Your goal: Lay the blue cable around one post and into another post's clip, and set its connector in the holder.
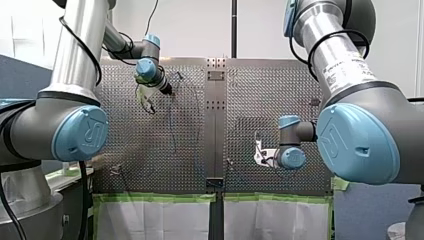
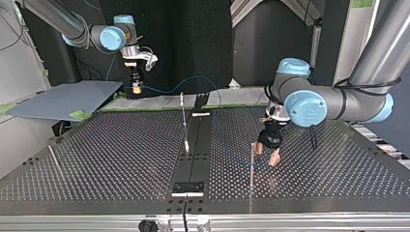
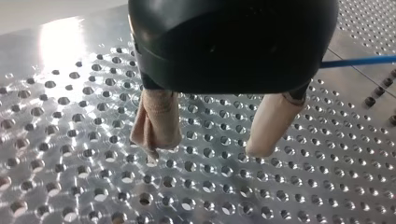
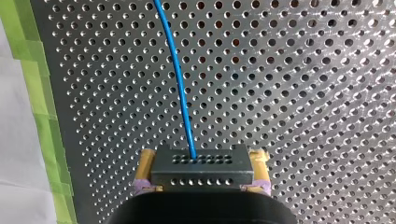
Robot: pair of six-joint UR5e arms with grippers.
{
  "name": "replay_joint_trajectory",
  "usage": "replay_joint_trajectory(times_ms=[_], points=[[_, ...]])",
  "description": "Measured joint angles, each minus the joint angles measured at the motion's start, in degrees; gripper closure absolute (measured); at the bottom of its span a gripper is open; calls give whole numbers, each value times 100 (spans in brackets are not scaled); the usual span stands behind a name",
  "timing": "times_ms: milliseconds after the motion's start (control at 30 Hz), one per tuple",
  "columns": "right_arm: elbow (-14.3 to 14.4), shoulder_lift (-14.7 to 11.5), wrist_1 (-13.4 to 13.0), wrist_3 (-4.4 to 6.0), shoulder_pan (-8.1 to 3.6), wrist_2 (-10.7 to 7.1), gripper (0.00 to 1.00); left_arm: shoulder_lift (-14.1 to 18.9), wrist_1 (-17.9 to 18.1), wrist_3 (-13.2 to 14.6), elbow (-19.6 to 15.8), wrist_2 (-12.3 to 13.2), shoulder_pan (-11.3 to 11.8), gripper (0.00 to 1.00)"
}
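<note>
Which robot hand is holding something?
My right gripper, yellow-padded, clamps the dark connector of the blue cable. My left gripper is open, holding nothing.

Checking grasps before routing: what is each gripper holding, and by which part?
My right gripper holds the blue cable by its connector, yellow pads on the block's two sides. My left gripper is open, holding nothing.

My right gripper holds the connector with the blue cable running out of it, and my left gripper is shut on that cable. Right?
No: my left gripper is open and empty, as the left wrist view shows; the blue cable passes beside it. My right gripper does hold the connector.
</note>
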Motion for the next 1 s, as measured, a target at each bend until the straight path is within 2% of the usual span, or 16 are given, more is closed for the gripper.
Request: replay_joint_trajectory(times_ms=[333, 1000], points=[[0, 0, 0, -8, 13, 0, 99, 32, -151, -581, 0, 77, 100, 0], [0, 0, 0, -15, 45, 0, 99, 60, 54, -1724, 3, 748, 245, 0]])
